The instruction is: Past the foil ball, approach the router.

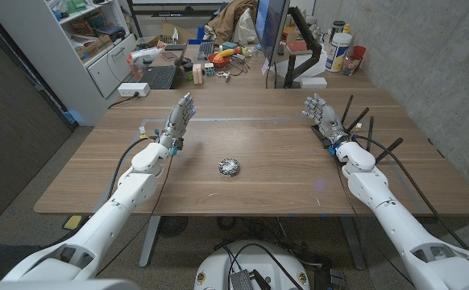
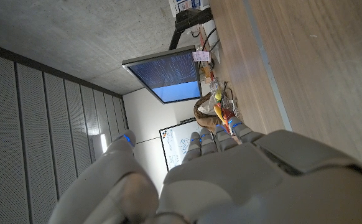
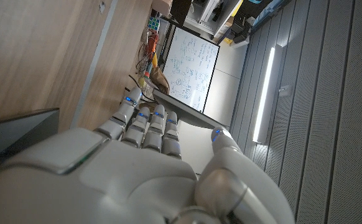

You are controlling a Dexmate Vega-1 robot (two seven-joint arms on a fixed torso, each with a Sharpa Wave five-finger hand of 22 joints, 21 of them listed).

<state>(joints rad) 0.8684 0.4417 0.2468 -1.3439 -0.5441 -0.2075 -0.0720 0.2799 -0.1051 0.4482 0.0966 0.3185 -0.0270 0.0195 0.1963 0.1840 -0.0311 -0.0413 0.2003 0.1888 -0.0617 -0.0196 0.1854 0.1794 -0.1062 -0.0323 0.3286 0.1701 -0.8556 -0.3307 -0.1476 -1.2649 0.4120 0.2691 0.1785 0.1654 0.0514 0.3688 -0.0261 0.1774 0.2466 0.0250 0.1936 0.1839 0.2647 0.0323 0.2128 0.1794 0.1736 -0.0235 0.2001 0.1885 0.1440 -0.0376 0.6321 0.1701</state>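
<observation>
The router (image 1: pixel 362 129), black with antennas sticking up, sits on the worktop (image 1: pixel 267 165) just beside and behind the right hand (image 1: pixel 321 113), so the likeliest slip is the right hand's fingers (image 1: pixel 313 105) catching an antenna and shoving or tipping the router. The foil ball (image 1: pixel 229 167) lies mid-worktop, well short of both sets of fingers. The left hand (image 1: pixel 180 117) and right hand stand raised, fingers extended side by side, holding nothing.
</observation>
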